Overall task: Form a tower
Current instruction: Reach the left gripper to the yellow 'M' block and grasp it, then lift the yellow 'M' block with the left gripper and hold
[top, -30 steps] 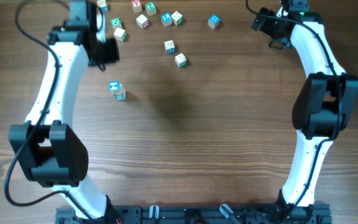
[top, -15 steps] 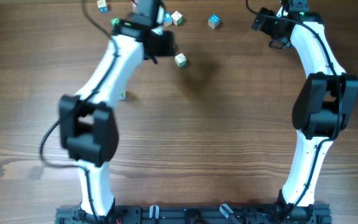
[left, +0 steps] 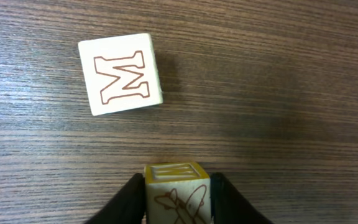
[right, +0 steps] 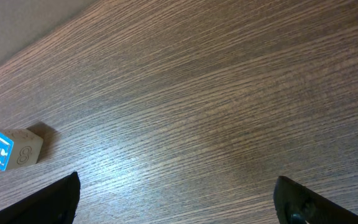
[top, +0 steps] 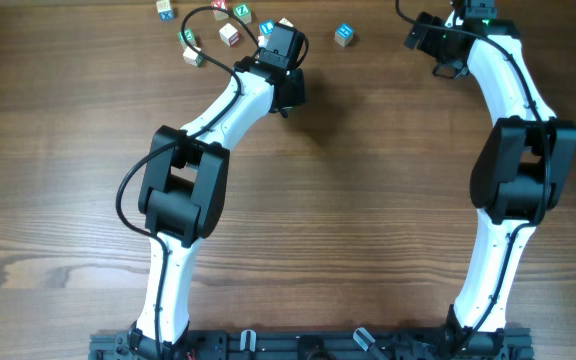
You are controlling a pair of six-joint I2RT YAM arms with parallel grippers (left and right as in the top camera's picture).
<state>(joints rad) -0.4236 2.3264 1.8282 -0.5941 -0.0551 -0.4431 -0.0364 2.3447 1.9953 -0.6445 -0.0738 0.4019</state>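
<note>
Toward the table's far side, left gripper clamps a pale yellow-topped cube; M cube lies apart; right gripper gapes.

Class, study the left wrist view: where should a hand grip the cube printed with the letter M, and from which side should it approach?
Grip the M cube by two opposite side faces, coming straight down from above. It lies flat on the table, M face up, with nothing against its sides. Its edges sit slightly skewed to the wood grain, so turn the hand to match.
</note>
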